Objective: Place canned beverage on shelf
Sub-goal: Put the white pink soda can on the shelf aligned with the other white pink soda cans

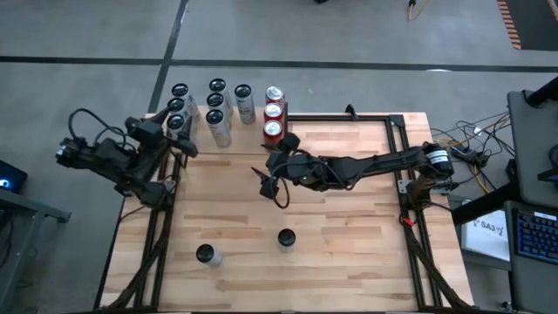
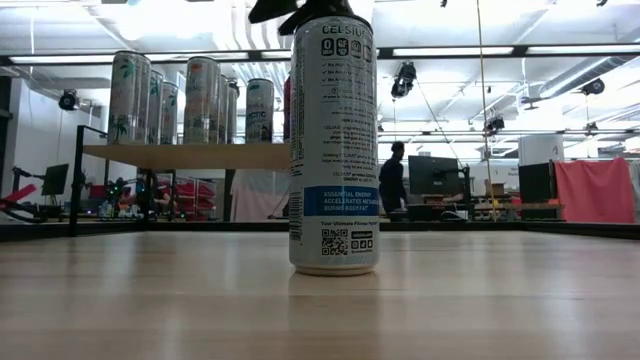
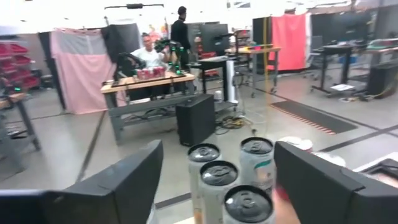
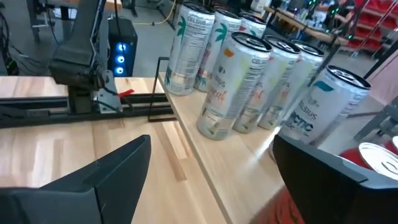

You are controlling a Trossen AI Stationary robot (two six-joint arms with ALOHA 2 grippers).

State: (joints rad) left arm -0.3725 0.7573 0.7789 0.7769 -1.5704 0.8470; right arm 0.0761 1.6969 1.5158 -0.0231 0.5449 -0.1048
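Canned beverage (image 1: 286, 237): upright on the table (image 1: 349, 262), near front edge, axis vertical.
Right end effector (image 1: 268, 185): fingers apart, empty, just behind it, nearer arm.
Left end effector (image 1: 179, 139): parted, at shelf (image 4: 236, 168).

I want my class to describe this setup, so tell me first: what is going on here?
A two-armed robot is stocking drink cans on a small raised shelf at the table's far edge. Several cans already stand there in rows, three red cans among them. The right gripper is open and empty over mid-table, near the shelf. The left gripper is at the shelf's left end, fingers spread around the cans, gripping none. Two cans wait on the near tabletop.
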